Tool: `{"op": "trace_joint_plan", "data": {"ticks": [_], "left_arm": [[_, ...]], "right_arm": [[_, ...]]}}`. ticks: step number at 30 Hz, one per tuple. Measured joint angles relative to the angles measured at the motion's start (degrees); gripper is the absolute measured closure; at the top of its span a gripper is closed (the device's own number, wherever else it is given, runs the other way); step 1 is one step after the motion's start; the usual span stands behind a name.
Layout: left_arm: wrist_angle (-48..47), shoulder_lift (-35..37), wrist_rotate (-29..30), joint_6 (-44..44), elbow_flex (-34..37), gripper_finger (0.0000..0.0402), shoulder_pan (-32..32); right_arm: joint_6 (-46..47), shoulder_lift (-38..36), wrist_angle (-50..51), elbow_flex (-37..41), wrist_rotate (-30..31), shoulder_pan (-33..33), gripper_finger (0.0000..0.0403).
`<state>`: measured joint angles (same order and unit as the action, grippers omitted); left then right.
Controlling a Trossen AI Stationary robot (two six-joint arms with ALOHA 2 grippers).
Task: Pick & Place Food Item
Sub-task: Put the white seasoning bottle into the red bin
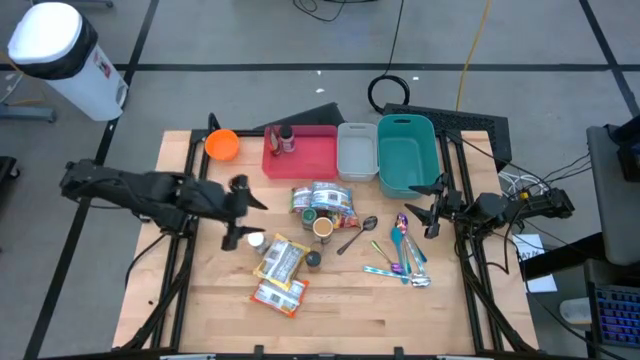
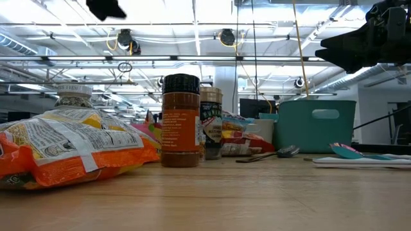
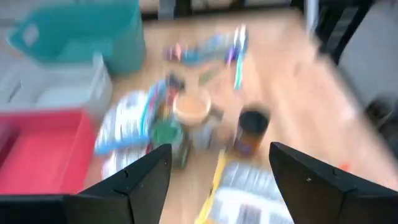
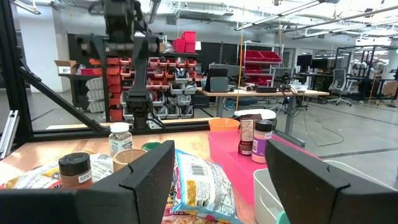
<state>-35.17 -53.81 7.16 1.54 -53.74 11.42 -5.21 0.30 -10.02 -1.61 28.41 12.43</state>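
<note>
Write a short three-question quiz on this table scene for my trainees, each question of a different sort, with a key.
1. True or false: the red tray holds two small bottles.
2. Which container stands at the row's right end? A) orange bowl B) teal bin C) grey bin
3. Fill in: the left tool is open and holds ____.

Key: 1 true. 2 B, the teal bin. 3 nothing; the right tool is open and empty too.
</note>
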Motion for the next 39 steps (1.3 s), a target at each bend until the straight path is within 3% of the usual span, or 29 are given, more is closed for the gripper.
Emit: {"op": "trace_joint_plan", "data": {"ticks": [7,14,31,39], "left_arm": [[-10.83,-8.99,-0.12,8.94,-0.02,0.0128,0.0],[-18.04,-13.04,-4.1,17.0,-0.04,0.0128,0.02],[-19.03,-13.43,-5.6,21.94,-0.04,0.0128,1.11],[-19.01,-13.43,-2.64,23.01,-0.04,0.0128,2.61]], "right_arm": [[-0.02,-0.02,-0.02,0.0,-0.01,-0.02,0.0161],[0.0,-0.02,0.0,-0.02,0.01,-0.02,0.0161],[0.0,0.0,0.0,0.0,0.01,0.0,0.0161],[0.0,-0.01,0.0,-0.01,0.0,0.0,0.0161]]}}
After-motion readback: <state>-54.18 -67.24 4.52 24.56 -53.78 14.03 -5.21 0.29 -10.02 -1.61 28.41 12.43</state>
